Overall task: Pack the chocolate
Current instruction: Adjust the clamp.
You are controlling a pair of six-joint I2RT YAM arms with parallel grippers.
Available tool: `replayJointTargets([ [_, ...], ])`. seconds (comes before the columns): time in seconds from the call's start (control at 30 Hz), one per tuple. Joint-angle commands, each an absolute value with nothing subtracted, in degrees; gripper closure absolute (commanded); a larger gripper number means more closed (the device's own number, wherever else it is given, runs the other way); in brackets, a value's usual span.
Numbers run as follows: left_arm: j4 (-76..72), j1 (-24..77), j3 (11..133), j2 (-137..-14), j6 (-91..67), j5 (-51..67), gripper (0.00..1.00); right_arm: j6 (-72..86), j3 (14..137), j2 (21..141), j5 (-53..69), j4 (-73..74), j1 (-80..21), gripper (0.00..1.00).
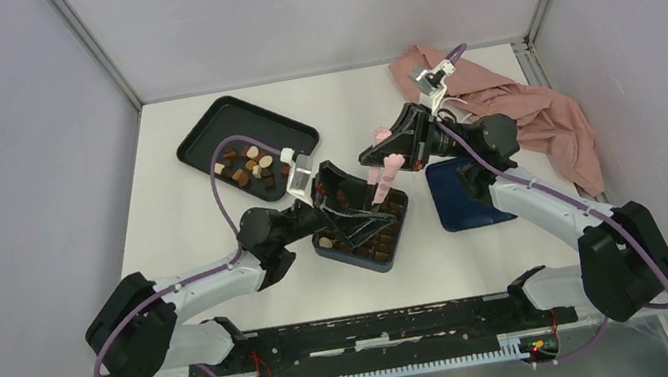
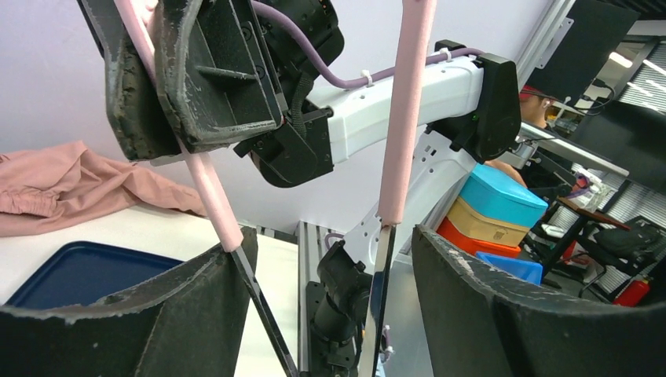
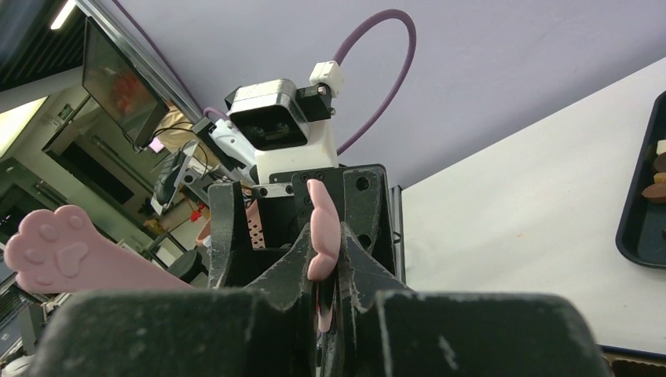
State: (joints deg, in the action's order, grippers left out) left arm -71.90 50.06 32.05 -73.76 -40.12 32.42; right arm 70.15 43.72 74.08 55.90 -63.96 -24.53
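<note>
Chocolate nearest me sits in cells of one dark blue square gridded box, partly hidden under my left pincer, spread loose around both arms of one set of pink-sleeved, black-tipped tongs. My right pincer is clenched on them. Beside lies one dark blue flat lid; farther, roughly ten pieces in one black rectangular tray; farthest, one crumpled pink cloth.

**Soft, even light; near parts blurred**

Bright and diffuse from overhead, with only faint shadows on the white table. Soft focus along the bottom of both wrist views, on the near black fingers. Ceiling-strip glare at upper right of the left wrist view.
</note>
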Motion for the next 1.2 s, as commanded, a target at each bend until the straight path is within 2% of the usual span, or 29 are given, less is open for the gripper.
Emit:
replayJointTargets([
  [0.0,-76.51,50.89,32.92,-73.68,-35.25,30.41,0.24,69.99,45.6,72.17,55.2,-66.18,-24.69,0.89],
  [0.27,-74.72,50.91,33.75,-73.28,-35.44,29.71,0.36,69.88,45.27,72.07,55.28,-66.19,-24.69,0.88],
  [0.87,-76.71,50.89,35.96,-75.31,-40.69,31.71,0.33,69.26,44.9,71.85,55.63,-65.76,-24.62,0.86],
  [1.0,-77.77,50.78,36.43,-76.13,-42.41,31.78,0.37,68.58,44.91,71.77,55.77,-65.33,-24.7,0.85],
  [1.1,-77.7,50.64,37.2,-76.78,-43.35,32.96,0.48,68.11,45.0,71.66,55.98,-64.95,-24.67,0.83],
  [1.17,-77.68,50.29,37.5,-77.18,-44.4,33.74,0.5,67.64,45.04,71.5,56.07,-64.56,-24.69,0.81],
])
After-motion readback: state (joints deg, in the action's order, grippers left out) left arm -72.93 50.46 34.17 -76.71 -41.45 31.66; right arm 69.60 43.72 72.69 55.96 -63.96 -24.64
